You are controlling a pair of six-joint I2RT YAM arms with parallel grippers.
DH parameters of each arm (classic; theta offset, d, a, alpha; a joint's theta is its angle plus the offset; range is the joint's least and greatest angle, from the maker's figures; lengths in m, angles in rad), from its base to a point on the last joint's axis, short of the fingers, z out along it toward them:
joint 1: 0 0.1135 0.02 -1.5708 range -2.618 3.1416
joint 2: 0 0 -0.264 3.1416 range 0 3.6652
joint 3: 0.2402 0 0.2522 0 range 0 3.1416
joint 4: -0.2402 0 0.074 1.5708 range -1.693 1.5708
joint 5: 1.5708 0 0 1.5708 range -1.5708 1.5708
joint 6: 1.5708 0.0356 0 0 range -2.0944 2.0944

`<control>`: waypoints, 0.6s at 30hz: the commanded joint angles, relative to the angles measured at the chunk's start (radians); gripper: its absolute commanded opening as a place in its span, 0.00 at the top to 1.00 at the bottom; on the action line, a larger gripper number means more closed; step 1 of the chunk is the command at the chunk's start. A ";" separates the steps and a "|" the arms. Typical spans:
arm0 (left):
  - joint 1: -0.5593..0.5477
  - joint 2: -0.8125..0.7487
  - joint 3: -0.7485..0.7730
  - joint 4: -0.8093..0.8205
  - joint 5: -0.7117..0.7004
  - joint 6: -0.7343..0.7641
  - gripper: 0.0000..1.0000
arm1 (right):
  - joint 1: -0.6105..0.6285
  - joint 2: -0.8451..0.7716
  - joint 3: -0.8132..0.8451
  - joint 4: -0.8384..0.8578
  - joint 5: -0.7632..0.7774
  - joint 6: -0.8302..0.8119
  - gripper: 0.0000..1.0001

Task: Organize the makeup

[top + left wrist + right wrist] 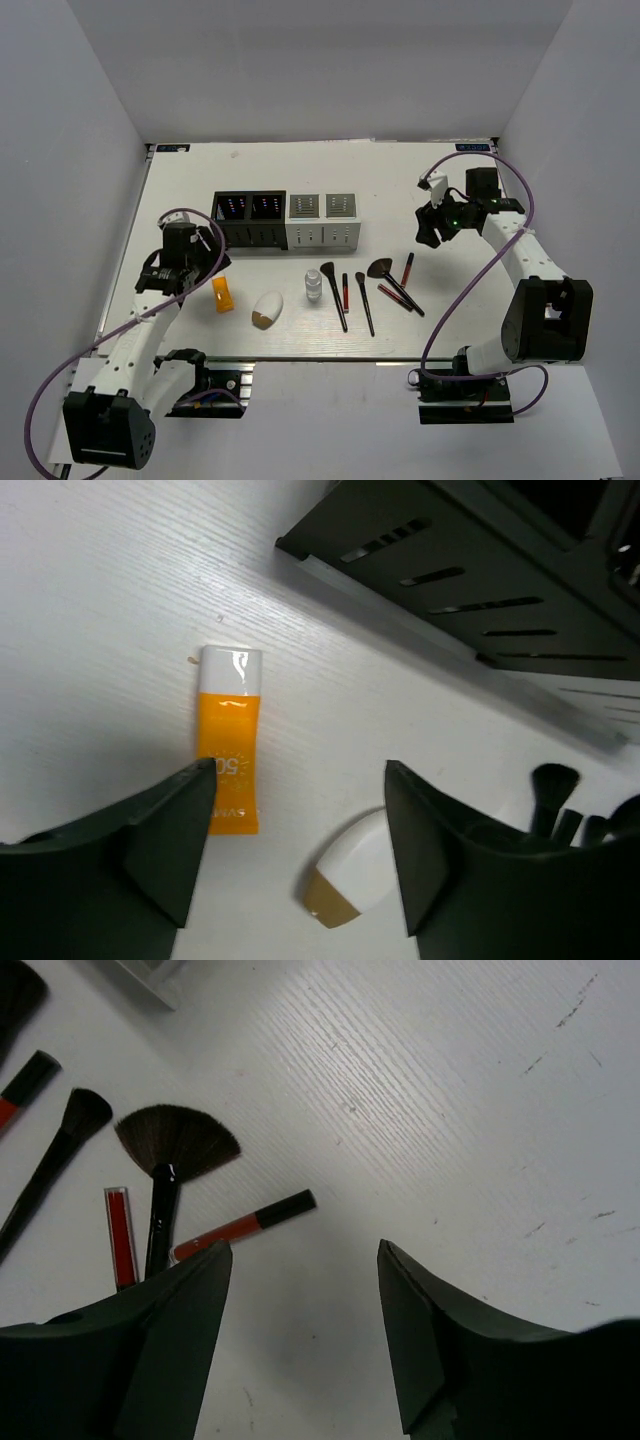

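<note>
The makeup lies in a row at the table's front. An orange tube (pixel 222 295) (pixel 230 740), a white oval with a tan end (pixel 267 309) (pixel 350 875) and a small clear bottle (pixel 314 285) lie left. Black brushes (pixel 334 295) (pixel 178 1140) and thin red sticks (pixel 408 265) (pixel 240 1225) lie right. My left gripper (pixel 208 262) (pixel 300 850) is open and empty, above the tube and the oval. My right gripper (pixel 432 232) (pixel 305 1330) is open and empty over bare table, right of the brushes.
A black slotted box (pixel 250 220) (pixel 480 590) and a white slotted box (pixel 323 220) stand side by side behind the makeup. White walls close the table on the left, back and right.
</note>
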 commanded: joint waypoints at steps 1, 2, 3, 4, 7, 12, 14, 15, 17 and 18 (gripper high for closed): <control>-0.005 0.021 0.002 -0.021 -0.057 -0.024 0.18 | 0.001 -0.020 -0.023 0.035 -0.048 0.024 0.32; -0.005 0.044 0.004 -0.026 -0.065 -0.024 0.15 | 0.002 -0.020 -0.031 0.046 -0.049 0.025 0.30; -0.005 0.055 0.002 -0.024 -0.065 -0.026 0.12 | 0.001 -0.020 -0.034 0.049 -0.051 0.028 0.29; -0.005 0.072 0.002 -0.021 -0.063 -0.026 0.10 | 0.001 -0.020 -0.042 0.052 -0.054 0.030 0.27; -0.005 0.148 -0.008 0.008 -0.054 -0.024 0.10 | 0.002 -0.014 -0.050 0.058 -0.052 0.030 0.26; -0.005 0.263 -0.028 0.080 -0.043 -0.026 0.12 | -0.002 -0.006 -0.053 0.063 -0.046 0.021 0.26; -0.005 0.294 -0.030 0.094 -0.055 -0.027 0.14 | -0.002 -0.004 -0.053 0.069 -0.040 0.021 0.25; -0.005 0.325 -0.030 0.097 -0.074 -0.027 0.15 | -0.004 -0.004 -0.054 0.070 -0.040 0.021 0.25; -0.005 0.357 -0.027 0.103 -0.091 -0.026 0.17 | -0.004 -0.003 -0.056 0.073 -0.041 0.024 0.25; -0.005 0.369 -0.027 0.106 -0.101 -0.020 0.18 | -0.002 -0.003 -0.056 0.075 -0.040 0.024 0.25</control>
